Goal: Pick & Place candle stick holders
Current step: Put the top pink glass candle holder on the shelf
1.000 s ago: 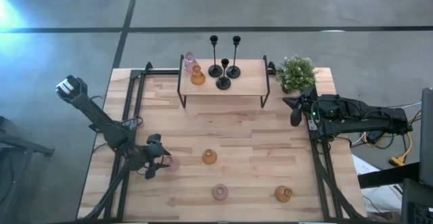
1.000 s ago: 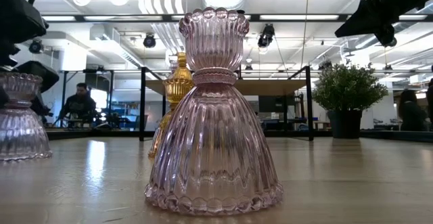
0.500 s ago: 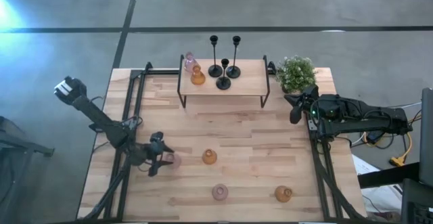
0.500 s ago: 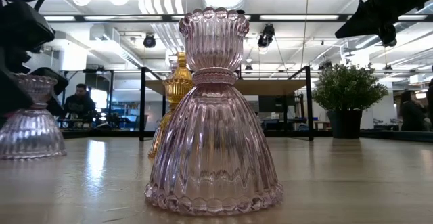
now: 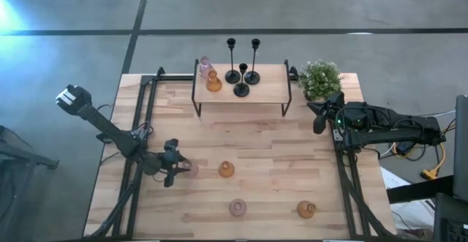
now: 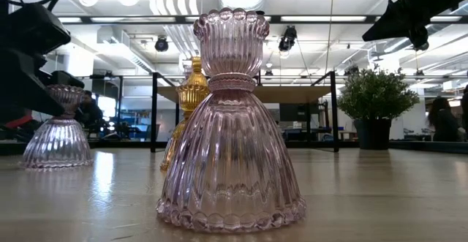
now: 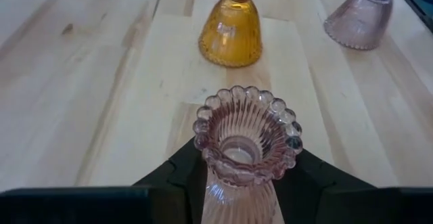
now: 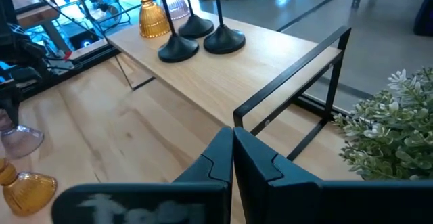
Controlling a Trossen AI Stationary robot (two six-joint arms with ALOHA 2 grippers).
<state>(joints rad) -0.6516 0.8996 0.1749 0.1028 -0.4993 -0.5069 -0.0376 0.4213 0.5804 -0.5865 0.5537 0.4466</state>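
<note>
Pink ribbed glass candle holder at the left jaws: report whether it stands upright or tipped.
Upright. The pink ribbed glass candle holder shows its scalloped cup opening upward between the left jaws; in the low view its base sits flat on the table.

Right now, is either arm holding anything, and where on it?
The left gripper has its jaws around a pink glass candle holder, just below the rim. The right gripper holds nothing.

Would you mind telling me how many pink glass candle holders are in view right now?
3. One pink holder stands on the raised shelf beside an amber one; one sits between the left gripper fingers; one stands near the table's front edge. None seems hidden.
</note>
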